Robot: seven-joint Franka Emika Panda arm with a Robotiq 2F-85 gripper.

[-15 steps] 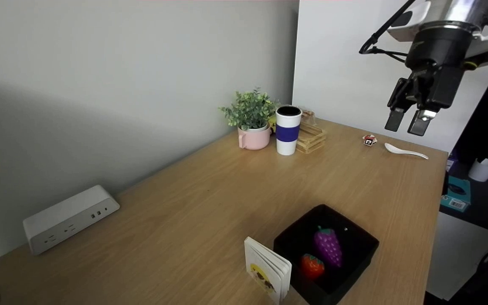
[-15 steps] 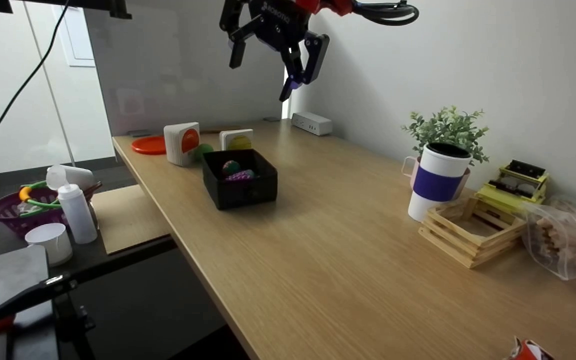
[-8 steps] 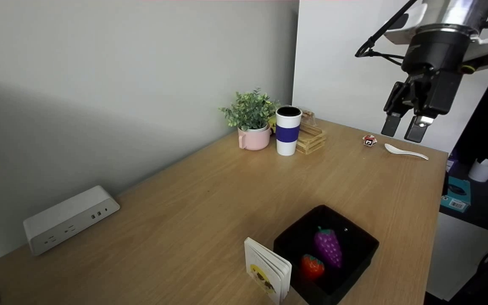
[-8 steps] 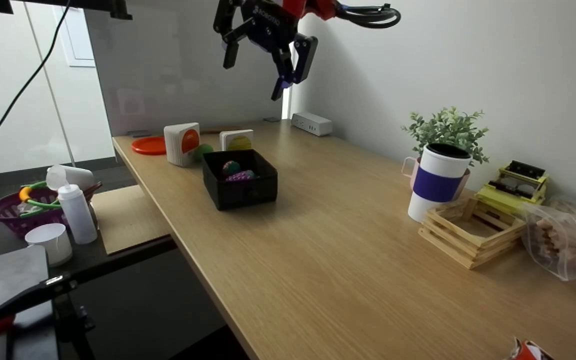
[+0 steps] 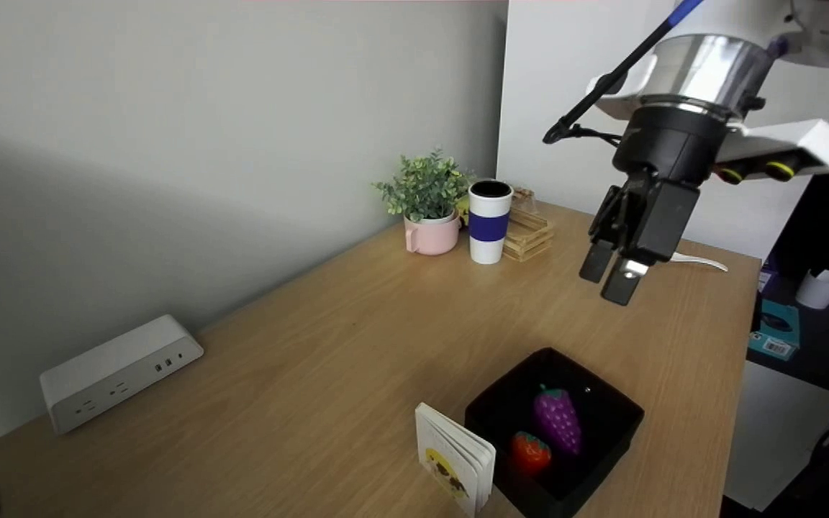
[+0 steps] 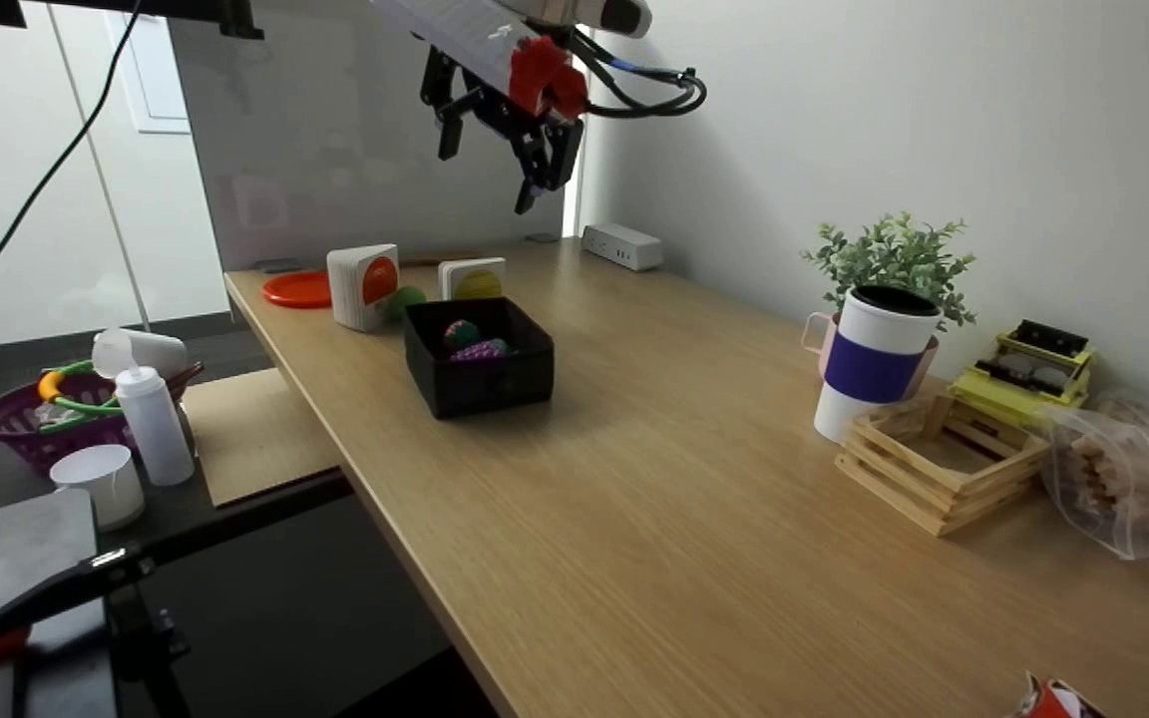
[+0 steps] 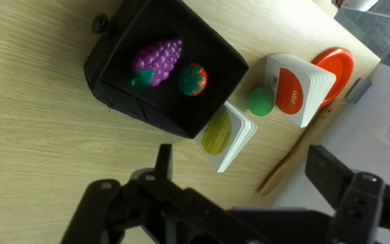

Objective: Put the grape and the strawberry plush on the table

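Grape [image 5: 557,421] and strawberry plush [image 5: 529,453] unmoved in tray [image 6: 480,387]; pincer [image 5: 602,286], spread and empty, now sits lower, nearer it: approach probably underway.

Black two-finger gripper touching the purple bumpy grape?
Apart: an exterior view shows light-brown wooden table between the open gripper and the grape below.

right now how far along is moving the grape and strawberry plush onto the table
Nothing looks done: the grape and strawberry plush lie in the black tray. Nothing is in hand; the open gripper hangs empty above the table. Left: lifting both out onto it.
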